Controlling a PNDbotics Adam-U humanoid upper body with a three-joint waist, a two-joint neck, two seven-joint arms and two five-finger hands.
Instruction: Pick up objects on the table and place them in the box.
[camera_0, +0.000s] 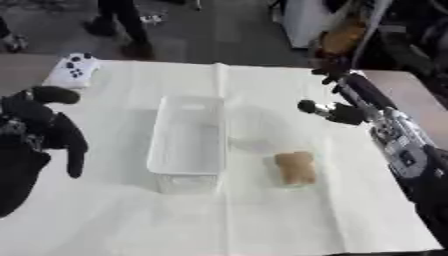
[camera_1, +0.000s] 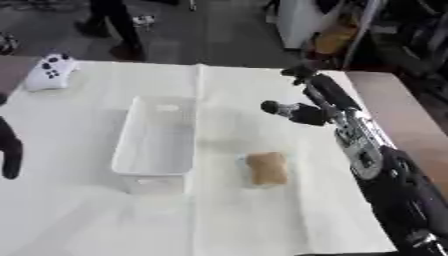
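Box (camera_0: 186, 142): clear rectangular plastic, sitting mid-table.
Bread-like block (camera_0: 296, 167): tan, lying at box's 4 o'clock.
Left hand (camera_0: 39, 132): fingers half-curled.
Right hand (camera_1: 302, 102): fingers spread open.

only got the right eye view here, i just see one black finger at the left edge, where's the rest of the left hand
Observer: The left eye view shows more of the left hand. It is left of the white box, with bare cloth between them.
Operator: is it holding anything
Observer: No. Its fingers are half-curled and nothing is in them.
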